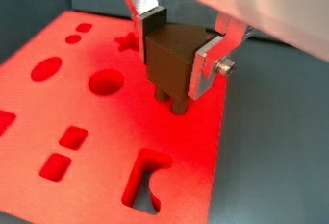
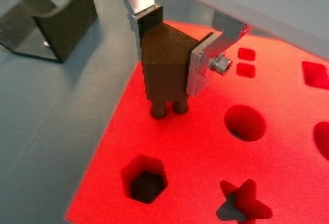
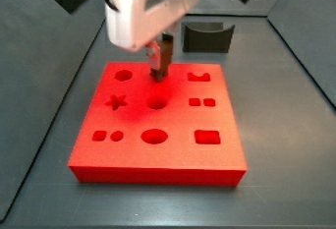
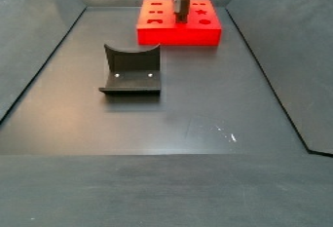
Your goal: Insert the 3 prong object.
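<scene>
The hand point(image 1: 180, 50) is above the red block point(image 1: 77, 185) and its two silver fingers point(image 2: 203, 62) squeeze the 2 prong object point(image 2: 167, 69). The brown peg stands straight up, and its little legs touch the top of the red block, near the back edge in a side view point(image 3: 160, 66). The dark curved holder point(image 4: 130, 70) sits apart on the tabletop point(image 4: 182, 143).

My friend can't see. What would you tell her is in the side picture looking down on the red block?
The robot's pincer holds a slim dark peg upright, its lower end down at the top of a red block near the back edge. The block has cut-out holes, including a star and circles. A dark curved holder stands behind it.
</scene>
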